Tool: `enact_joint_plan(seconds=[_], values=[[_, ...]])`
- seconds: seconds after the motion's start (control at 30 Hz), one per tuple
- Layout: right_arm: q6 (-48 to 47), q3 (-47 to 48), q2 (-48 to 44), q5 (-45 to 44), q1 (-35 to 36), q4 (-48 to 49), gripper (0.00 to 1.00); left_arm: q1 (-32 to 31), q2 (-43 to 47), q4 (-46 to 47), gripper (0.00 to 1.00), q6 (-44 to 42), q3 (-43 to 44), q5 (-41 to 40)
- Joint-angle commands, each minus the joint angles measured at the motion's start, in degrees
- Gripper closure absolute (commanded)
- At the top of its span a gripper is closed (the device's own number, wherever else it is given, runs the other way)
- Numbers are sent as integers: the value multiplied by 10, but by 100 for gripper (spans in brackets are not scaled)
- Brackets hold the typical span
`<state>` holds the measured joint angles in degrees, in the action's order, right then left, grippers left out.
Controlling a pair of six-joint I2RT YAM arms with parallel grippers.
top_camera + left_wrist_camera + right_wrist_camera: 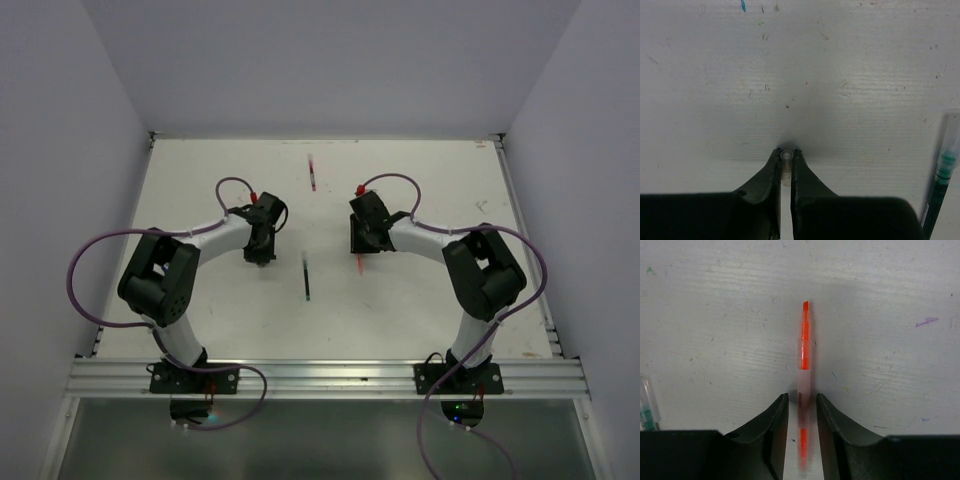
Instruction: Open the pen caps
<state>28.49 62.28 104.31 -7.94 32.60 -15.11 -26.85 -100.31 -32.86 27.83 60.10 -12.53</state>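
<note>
In the left wrist view my left gripper (786,151) is shut on a small whitish pen cap (786,161), held upright just above the table. In the top view this gripper (260,256) is left of centre. My right gripper (802,397) is open. An orange-red pen (804,355) with a frosted middle and a bare tip lies between its fingers, with a gap on each side. In the top view the right gripper (361,258) is right of centre, over the red pen (359,264). A clear cap shows on the dark green pen.
A dark pen with green ink (306,278) lies between the two grippers; it also shows in the left wrist view (941,175) and the right wrist view (646,412). A red and black pen (312,172) lies farther back. Walls enclose the table on three sides.
</note>
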Motion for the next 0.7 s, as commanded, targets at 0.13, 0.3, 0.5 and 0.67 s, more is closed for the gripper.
enact_joint_plan(seconds=[0.13,0.3,0.5,0.67], values=[[-6,-4,11,-11,-3,-11,61,0,-37,19,88,-7,-34,-35],[-6,-13,13,-4,-3,-1,57,2,-43,25,82,-6,-42,-41],[-8,-14,18,4,-3,3,56,4,-52,34,76,-2,-51,-40],[-11,-17,19,6,-2,4,56,6,-59,46,73,-2,-65,-39]])
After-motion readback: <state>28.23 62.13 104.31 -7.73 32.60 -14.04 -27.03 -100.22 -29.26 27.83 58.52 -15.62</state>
